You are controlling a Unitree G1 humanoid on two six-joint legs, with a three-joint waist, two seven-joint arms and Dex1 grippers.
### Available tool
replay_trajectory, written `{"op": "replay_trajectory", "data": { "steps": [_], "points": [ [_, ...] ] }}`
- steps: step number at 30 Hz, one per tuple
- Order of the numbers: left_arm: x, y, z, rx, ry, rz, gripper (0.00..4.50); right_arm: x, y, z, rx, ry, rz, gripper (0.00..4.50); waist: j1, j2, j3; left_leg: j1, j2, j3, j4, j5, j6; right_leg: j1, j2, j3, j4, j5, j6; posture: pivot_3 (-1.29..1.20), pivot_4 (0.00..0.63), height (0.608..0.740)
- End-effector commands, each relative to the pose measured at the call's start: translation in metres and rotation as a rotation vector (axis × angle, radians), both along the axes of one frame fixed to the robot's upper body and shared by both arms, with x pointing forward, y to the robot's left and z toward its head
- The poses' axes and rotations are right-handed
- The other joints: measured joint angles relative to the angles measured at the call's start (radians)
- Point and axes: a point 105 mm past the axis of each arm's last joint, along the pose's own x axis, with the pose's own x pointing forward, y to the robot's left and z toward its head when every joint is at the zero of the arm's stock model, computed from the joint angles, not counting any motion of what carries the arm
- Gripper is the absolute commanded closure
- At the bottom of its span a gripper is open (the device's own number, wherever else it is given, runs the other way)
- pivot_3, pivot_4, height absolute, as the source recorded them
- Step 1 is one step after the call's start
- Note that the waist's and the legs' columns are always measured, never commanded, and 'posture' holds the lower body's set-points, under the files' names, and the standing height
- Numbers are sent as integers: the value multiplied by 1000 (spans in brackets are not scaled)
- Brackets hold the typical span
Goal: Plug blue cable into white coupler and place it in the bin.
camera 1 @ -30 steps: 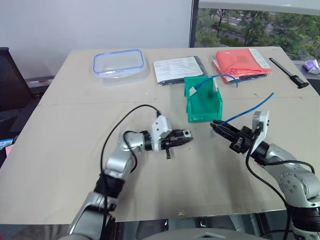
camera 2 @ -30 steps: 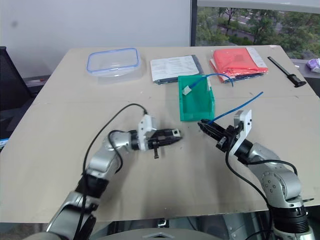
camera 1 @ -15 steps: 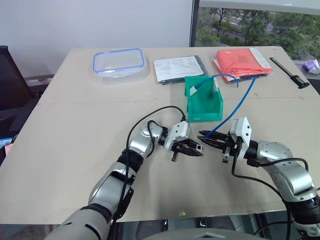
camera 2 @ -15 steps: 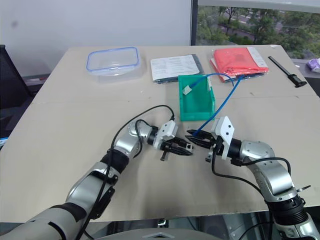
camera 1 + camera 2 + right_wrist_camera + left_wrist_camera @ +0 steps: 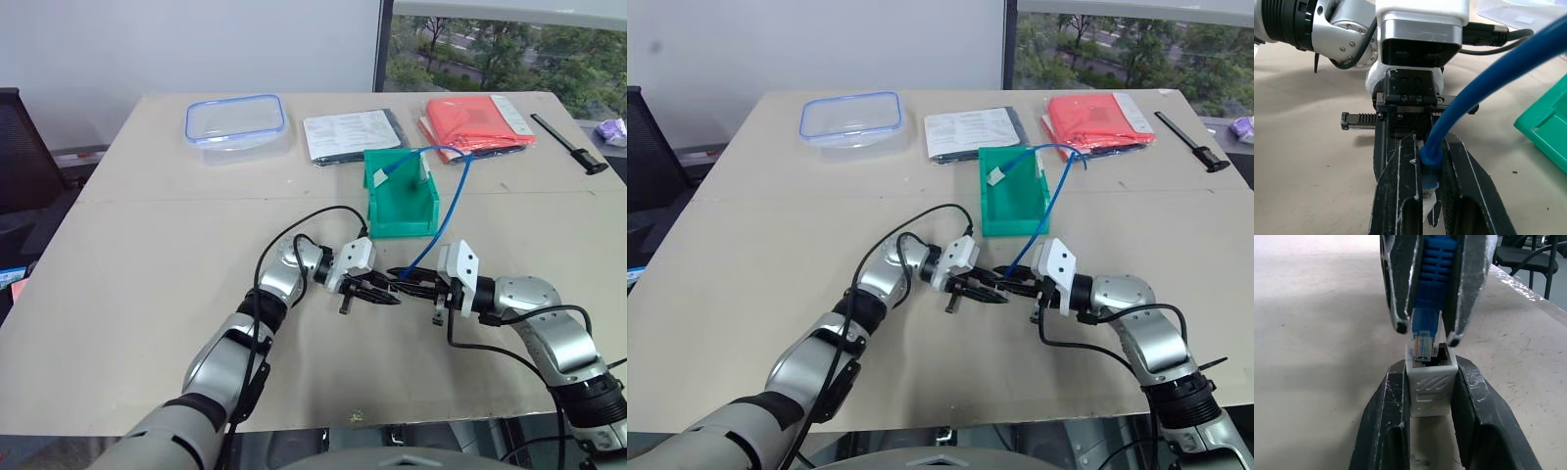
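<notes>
In the left wrist view the white coupler (image 5: 1431, 382) sits clamped between my left gripper's (image 5: 1430, 366) two fingers, socket facing outward. My right gripper (image 5: 1429, 142) is shut on the blue cable's (image 5: 446, 220) plug (image 5: 1425, 328). The plug's clear tip (image 5: 1422, 345) sits at the mouth of the coupler's socket. In the eye views the two grippers meet tip to tip, left (image 5: 384, 295) and right (image 5: 407, 286), low over the table just in front of the green bin (image 5: 402, 213). The cable rises from the right gripper past the bin's right side.
A second blue cord (image 5: 392, 168) and a small white piece (image 5: 424, 168) lie in the bin. Behind it are a clear blue-rimmed container (image 5: 235, 122), papers (image 5: 351, 135), a red folder (image 5: 475, 119) and a black tool (image 5: 568, 142).
The two grippers were apart a second ago and have come together. The left one swung right and down, the right one moved left with the plug, and the cable now stands steeper.
</notes>
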Motion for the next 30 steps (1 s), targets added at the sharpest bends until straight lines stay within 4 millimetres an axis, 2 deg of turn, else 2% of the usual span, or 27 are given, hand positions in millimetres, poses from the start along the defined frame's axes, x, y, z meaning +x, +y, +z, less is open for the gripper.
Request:
{"op": "replay_trajectory", "data": {
  "steps": [1, 9, 15, 20, 26, 28, 30],
  "points": [
    [2, -4, 7, -12, -22, -12, 3952, -2, 1, -11, -61, 11, 20, 4500, 0, 0, 0, 0, 0, 0, 0, 0, 0, 0, 0, 0, 0, 0, 0, 0, 150, 740],
    [1, -2, 5, 1, -19, -19, 3952, -13, 6, -34, -178, 58, 94, 4500, 0, 0, -1, 1, 0, 0, 0, 0, 0, 0, 0, 0, 1, 0, 0, 0, 150, 740],
    [1, -3, 5, 0, -15, -17, 3952, -14, -4, -74, -298, 174, 61, 4500, -1, -5, -6, 2, 0, 0, 0, 0, 0, 1, 0, 0, 1, 0, 0, 0, 150, 740],
    [1, -4, 5, -4, -8, -13, 3952, -21, -8, -96, -279, 320, 36, 4500, -4, -12, -15, 6, 1, 0, 0, 0, 0, 4, 0, 0, 2, 0, -1, 0, 150, 740],
    [2, -3, 5, -6, -1, -8, 3952, -8, 4, -58, -134, 198, 34, 4500, -9, -13, -15, 15, 3, 1, -2, 0, 0, 11, 0, 1, 2, -3, -5, 0, 150, 740],
    [1, -3, 5, -4, -2, -8, 3952, -1, 10, -28, 0, 160, 16, 4500, -8, -13, -15, 15, 3, 1, -2, 0, 0, 11, 0, 1, 2, -2, -5, 0, 150, 740],
    [1, -3, 4, 0, -4, -9, 3952, 1, 13, -8, 67, 131, 22, 4500, -7, -12, -14, 14, 5, 1, -2, 0, 0, 10, 0, 1, 2, -2, -5, 0, 150, 740]
  ]
}}
